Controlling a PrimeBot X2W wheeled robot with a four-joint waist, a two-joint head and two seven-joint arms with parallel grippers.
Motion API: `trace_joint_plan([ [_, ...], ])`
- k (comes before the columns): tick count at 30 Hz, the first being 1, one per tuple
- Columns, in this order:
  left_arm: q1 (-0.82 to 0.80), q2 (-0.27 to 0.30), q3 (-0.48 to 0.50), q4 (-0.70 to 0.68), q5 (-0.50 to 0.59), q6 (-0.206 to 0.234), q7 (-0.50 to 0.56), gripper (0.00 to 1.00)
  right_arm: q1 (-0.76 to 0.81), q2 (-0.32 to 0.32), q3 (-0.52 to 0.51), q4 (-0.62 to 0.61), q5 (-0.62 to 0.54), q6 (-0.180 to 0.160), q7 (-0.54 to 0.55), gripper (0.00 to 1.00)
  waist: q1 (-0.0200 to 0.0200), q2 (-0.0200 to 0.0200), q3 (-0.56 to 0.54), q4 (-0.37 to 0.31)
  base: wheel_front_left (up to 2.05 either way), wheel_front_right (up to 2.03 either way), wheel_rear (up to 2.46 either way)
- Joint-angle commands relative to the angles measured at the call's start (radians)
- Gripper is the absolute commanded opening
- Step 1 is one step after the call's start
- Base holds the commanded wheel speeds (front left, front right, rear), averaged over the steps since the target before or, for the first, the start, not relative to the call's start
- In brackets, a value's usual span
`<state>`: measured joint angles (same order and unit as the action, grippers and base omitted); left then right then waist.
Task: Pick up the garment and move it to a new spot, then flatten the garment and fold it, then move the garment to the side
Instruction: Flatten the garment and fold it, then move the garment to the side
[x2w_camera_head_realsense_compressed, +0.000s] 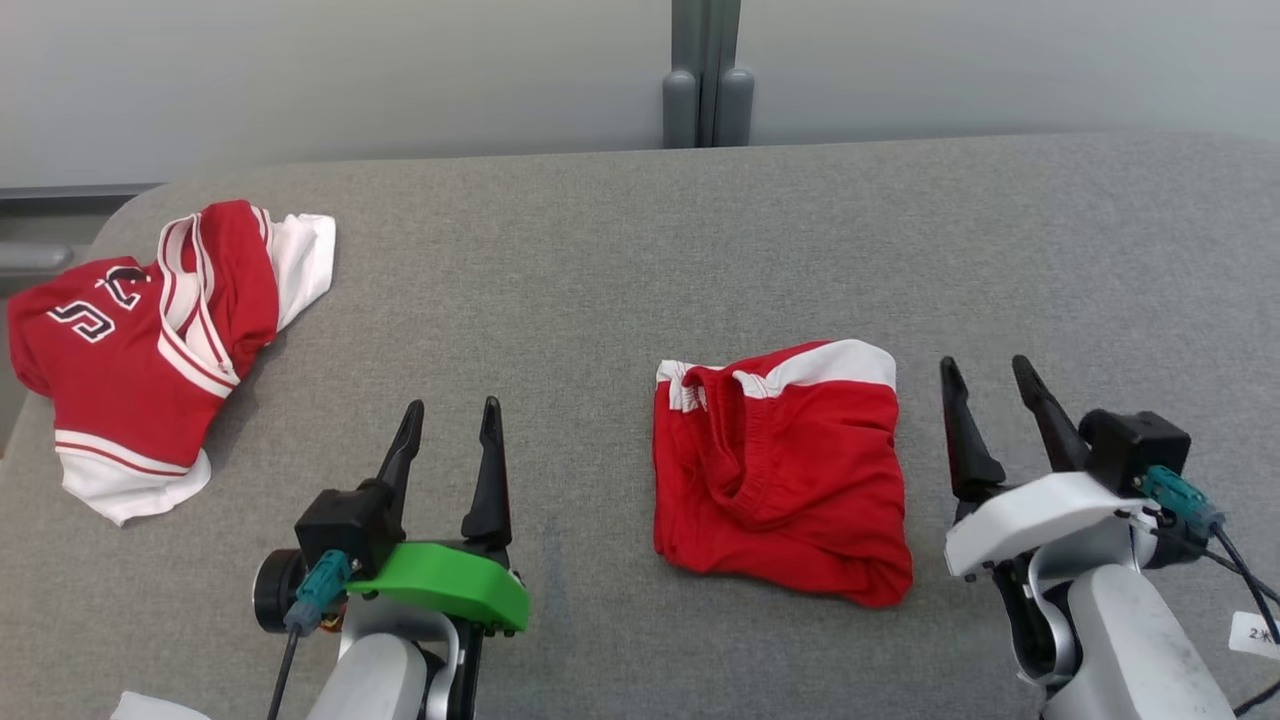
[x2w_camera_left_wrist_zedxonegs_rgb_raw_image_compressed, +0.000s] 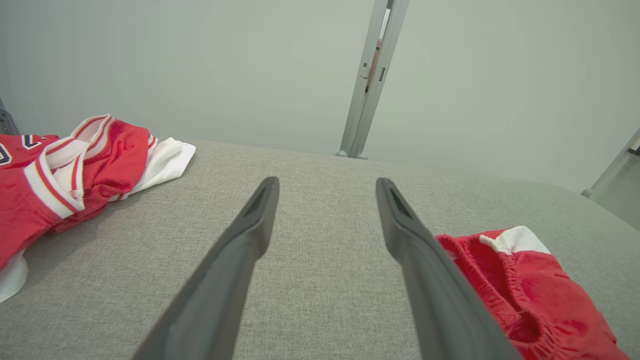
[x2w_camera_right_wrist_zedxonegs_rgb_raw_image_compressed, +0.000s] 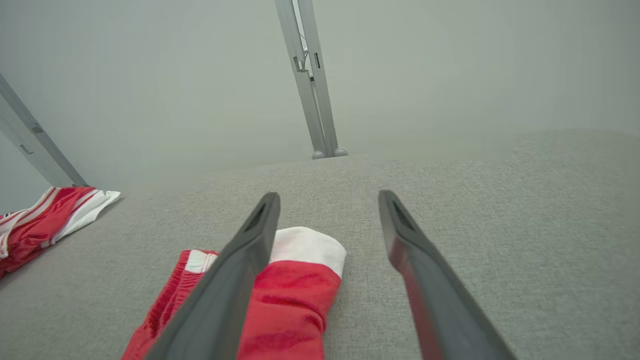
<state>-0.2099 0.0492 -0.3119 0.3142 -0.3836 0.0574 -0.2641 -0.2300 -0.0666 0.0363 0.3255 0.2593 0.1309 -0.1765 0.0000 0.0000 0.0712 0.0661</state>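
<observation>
Shorts (x2w_camera_head_realsense_compressed: 780, 480), red with a white panel along the far edge and a gathered elastic waistband, lay folded into a rough square on the grey fabric-covered table (x2w_camera_head_realsense_compressed: 600, 260), a little right of its middle; the right gripper (x2w_camera_head_realsense_compressed: 984, 362) stood just beside their right edge, fingers spread apart and holding nothing; the left gripper (x2w_camera_head_realsense_compressed: 452, 403) stood to their left, clear of the cloth, fingers likewise apart and empty; a red and white jersey (x2w_camera_head_realsense_compressed: 140, 350) with dark lettering lay crumpled at the table's left end, well apart from the folded pair; a grey post (x2w_camera_head_realsense_compressed: 705, 75) rose behind the far edge.
</observation>
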Motion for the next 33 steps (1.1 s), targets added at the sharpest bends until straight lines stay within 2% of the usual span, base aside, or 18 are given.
trace_joint_plan([
  [1, 0.022, 0.003, 0.008, 0.003, -0.006, 0.005, 0.000, 1.00, 0.024, 0.004, -0.014, -0.011, -0.014, 0.000, -0.015, 1.00, 0.0000, 0.0000, -0.016, -0.011, 0.00, 0.00, 0.00],
  [6, 0.067, 0.003, 0.036, 0.004, 0.010, 0.012, 0.000, 1.00, 0.094, 0.009, -0.069, -0.050, -0.065, 0.000, -0.042, 1.00, 0.0000, 0.0000, -0.042, -0.022, 0.00, 0.00, 0.00],
  [12, 0.113, 0.003, 0.067, -0.001, 0.041, 0.015, 0.000, 1.00, 0.154, 0.014, -0.051, -0.087, -0.091, 0.000, -0.041, 1.00, 0.0000, 0.0000, -0.066, -0.030, 0.00, 0.00, 0.00],
  [17, 0.142, 0.003, 0.083, -0.008, 0.056, 0.019, 0.000, 1.00, 0.182, 0.014, -0.027, -0.106, -0.047, 0.000, -0.040, 1.00, 0.0000, 0.0000, -0.076, -0.028, 0.00, 0.00, 0.00],
  [33, 0.150, 0.003, 0.104, -0.013, 0.076, 0.013, 0.000, 1.00, 0.187, 0.015, -0.021, -0.088, -0.031, 0.000, -0.015, 1.00, 0.0000, 0.0000, -0.074, -0.018, 0.00, 0.00, 0.00],
])
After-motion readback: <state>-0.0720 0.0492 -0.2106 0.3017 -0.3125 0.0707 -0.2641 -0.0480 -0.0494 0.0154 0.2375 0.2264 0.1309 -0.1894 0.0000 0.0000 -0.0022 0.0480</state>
